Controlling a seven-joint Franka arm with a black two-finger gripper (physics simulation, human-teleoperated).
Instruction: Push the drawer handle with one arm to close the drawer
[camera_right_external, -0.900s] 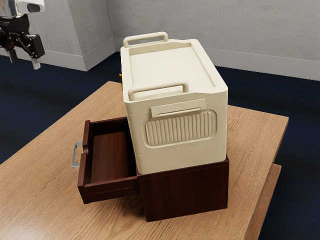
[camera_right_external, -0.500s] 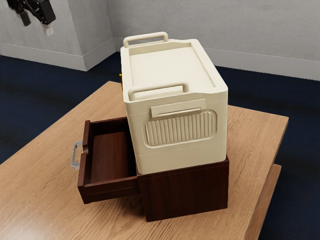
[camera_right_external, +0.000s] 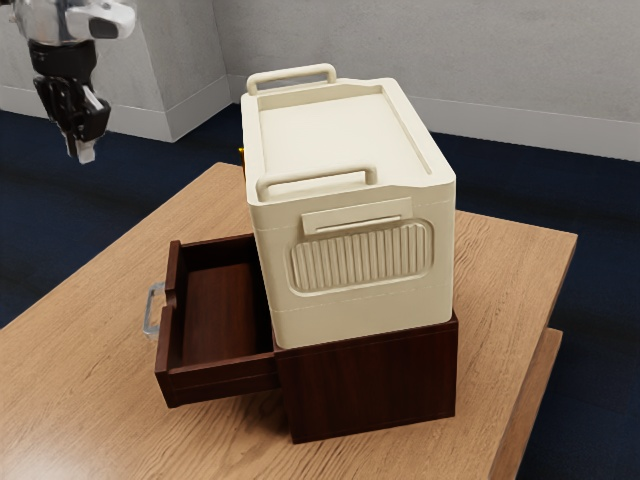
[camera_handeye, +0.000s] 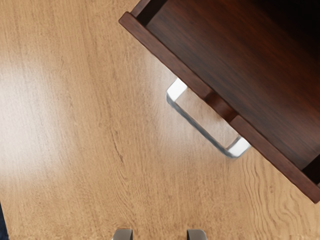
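Note:
My gripper (camera_right_external: 82, 152) hangs in the air at the exterior view's upper left, above and apart from the drawer. In the wrist view the gripper (camera_handeye: 159, 234) has its two fingertips well apart, with bare wood between them. The dark brown drawer (camera_right_external: 222, 312) stands pulled out of its cabinet (camera_right_external: 372, 385), toward the exterior view's left. On its front, the silver loop handle (camera_right_external: 153, 309) is untouched. From above, the handle (camera_handeye: 200, 128) and the drawer (camera_handeye: 235, 60) lie diagonally beyond the fingertips, and the drawer's inside shows no objects.
A large cream box (camera_right_external: 350, 240) with two top handles rests on the cabinet. The wooden table (camera_right_external: 90, 400) carries the cabinet, and its surface extends around the drawer front. Something small and yellow (camera_right_external: 242, 153) peeks out behind the box. Grey walls (camera_right_external: 310, 35) stand behind.
My gripper first rose toward the exterior view's top, then came down again and slightly rightward. The hand has also turned, so the fingers now overlap there. Drawer and box have stayed put.

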